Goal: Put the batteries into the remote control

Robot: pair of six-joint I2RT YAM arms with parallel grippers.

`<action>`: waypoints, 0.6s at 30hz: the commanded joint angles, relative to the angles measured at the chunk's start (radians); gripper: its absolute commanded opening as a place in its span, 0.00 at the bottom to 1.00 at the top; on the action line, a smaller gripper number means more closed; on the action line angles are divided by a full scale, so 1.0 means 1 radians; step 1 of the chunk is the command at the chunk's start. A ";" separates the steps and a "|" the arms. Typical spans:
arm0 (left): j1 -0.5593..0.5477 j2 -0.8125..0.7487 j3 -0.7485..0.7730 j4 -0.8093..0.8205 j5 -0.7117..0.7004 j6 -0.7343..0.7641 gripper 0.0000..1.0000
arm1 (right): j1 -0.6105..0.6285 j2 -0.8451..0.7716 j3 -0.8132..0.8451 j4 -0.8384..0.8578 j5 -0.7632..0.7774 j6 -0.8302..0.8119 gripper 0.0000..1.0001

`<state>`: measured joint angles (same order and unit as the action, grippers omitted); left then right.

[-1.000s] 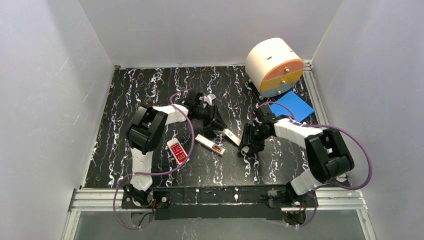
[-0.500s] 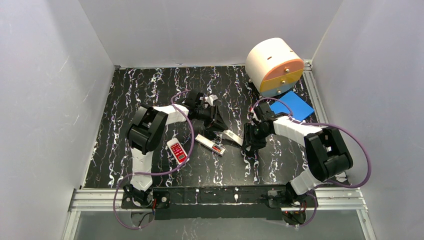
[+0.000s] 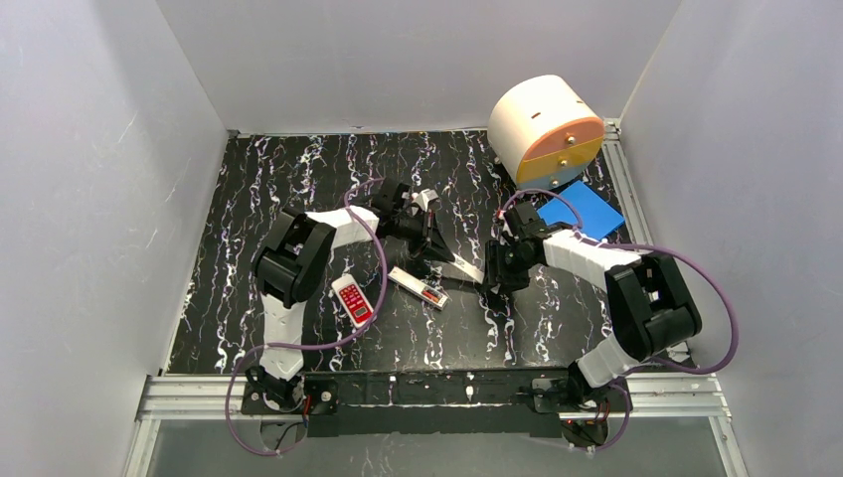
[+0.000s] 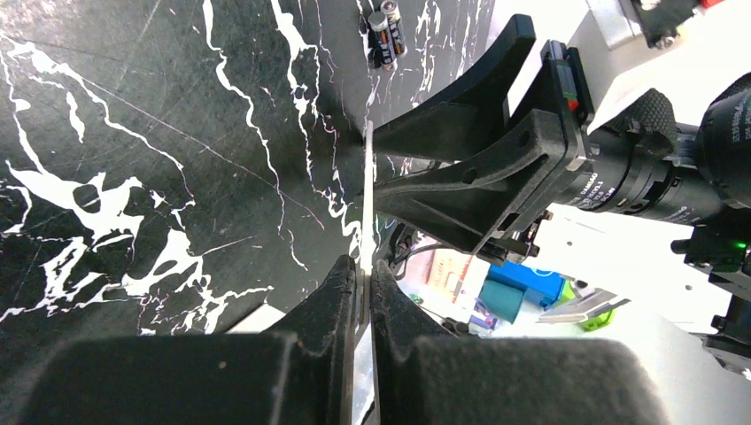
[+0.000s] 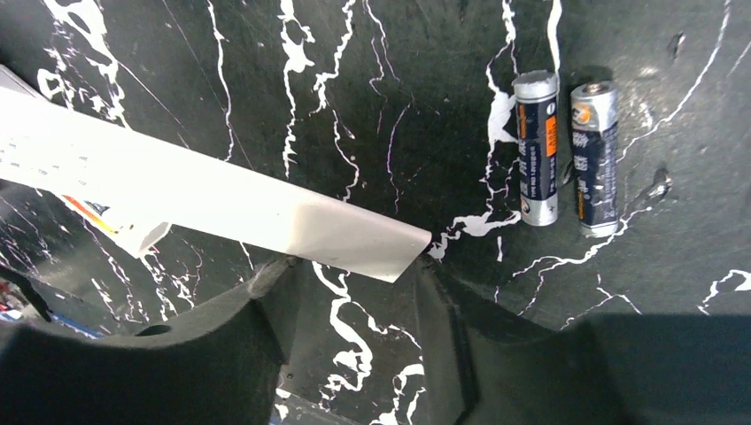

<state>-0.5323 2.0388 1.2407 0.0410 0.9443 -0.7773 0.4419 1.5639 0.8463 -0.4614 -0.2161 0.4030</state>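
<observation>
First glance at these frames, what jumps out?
The grippers meet mid-table over a thin white strip: the left gripper is shut on it, its free end inside the open right gripper. Two batteries lie side by side on the black marbled table just beside. A big white drum sits at the far right.

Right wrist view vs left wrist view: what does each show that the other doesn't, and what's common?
Only right wrist: the broad face of the thin flat white plastic strip, its free end at the gap between the open right gripper's fingers.
Only left wrist: the left gripper shut on that strip, seen edge-on, and the right gripper from outside, jaws apart.
Both: two small dark cylindrical batteries with orange bands, lying side by side on the black white-veined tabletop.
</observation>
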 commanded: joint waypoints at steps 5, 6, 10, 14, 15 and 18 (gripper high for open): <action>0.027 -0.063 0.103 -0.147 0.007 0.117 0.00 | -0.012 -0.204 -0.077 0.149 -0.028 -0.018 0.78; 0.041 -0.073 0.110 -0.156 0.024 0.127 0.00 | -0.018 -0.248 -0.092 0.185 -0.055 0.009 0.85; 0.120 -0.127 0.111 -0.136 0.147 0.098 0.00 | -0.085 -0.407 -0.165 0.374 -0.138 0.180 0.98; 0.186 -0.194 0.150 -0.104 0.258 0.034 0.00 | -0.199 -0.461 -0.220 0.599 -0.250 0.414 0.99; 0.196 -0.207 0.161 -0.076 0.284 0.009 0.00 | -0.211 -0.465 -0.231 0.667 -0.265 0.471 0.99; 0.215 -0.226 0.184 0.026 0.339 -0.091 0.00 | -0.218 -0.439 -0.231 0.828 -0.304 0.606 0.96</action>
<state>-0.3298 1.9045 1.3643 -0.0395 1.1290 -0.7547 0.2348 1.1061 0.6285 0.0593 -0.4103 0.7616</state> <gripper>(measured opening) 0.039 0.984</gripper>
